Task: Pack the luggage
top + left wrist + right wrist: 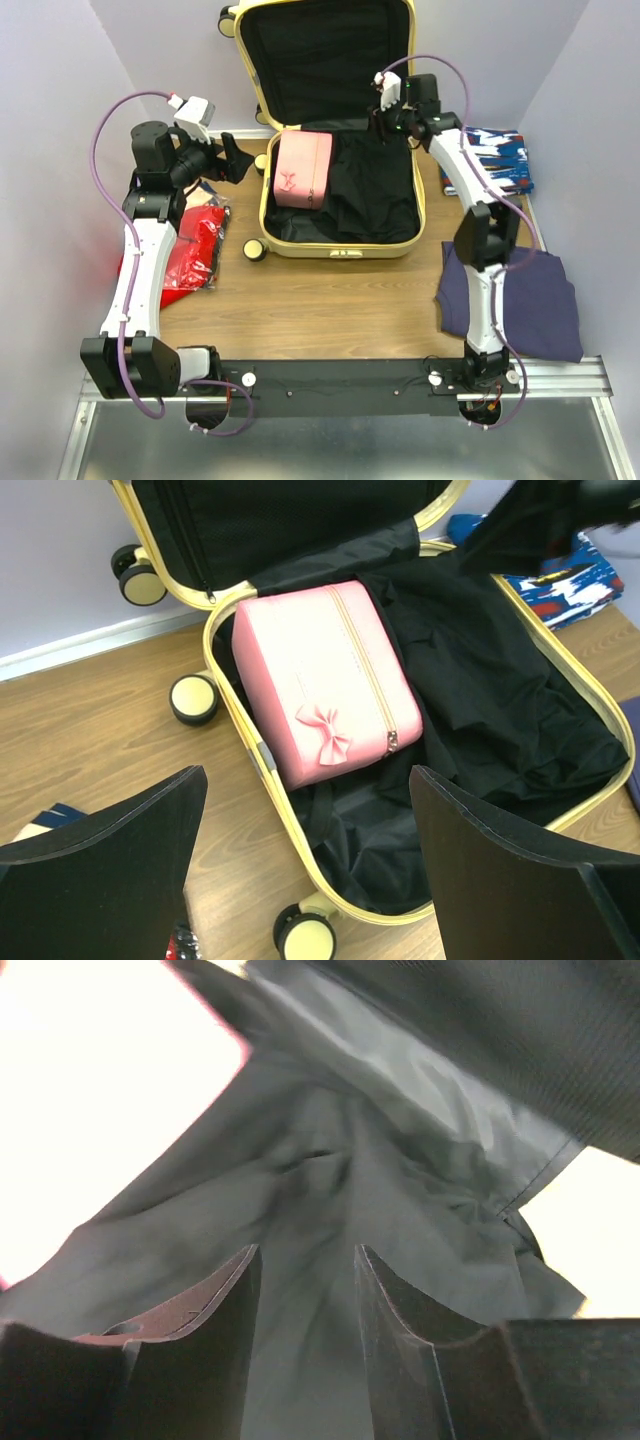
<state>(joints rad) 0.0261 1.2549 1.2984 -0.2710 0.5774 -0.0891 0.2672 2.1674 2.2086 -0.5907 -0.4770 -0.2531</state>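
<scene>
Lying open on the worktop [330,300], the luggage [340,250] holds a pink pouch [303,170] in its left side; left jaws gape wide just left of it, right jaws stand apart over its black lining [375,200].

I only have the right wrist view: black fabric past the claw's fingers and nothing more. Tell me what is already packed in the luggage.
Observer: One pink pouch. It lies in the left part of the lower half of the luggage, against the left wall.
Operator: Place my claw relative to that pouch.
Observer: The right claw is over the black fabric near the hinge, to the right of the pouch and not touching it.
</scene>
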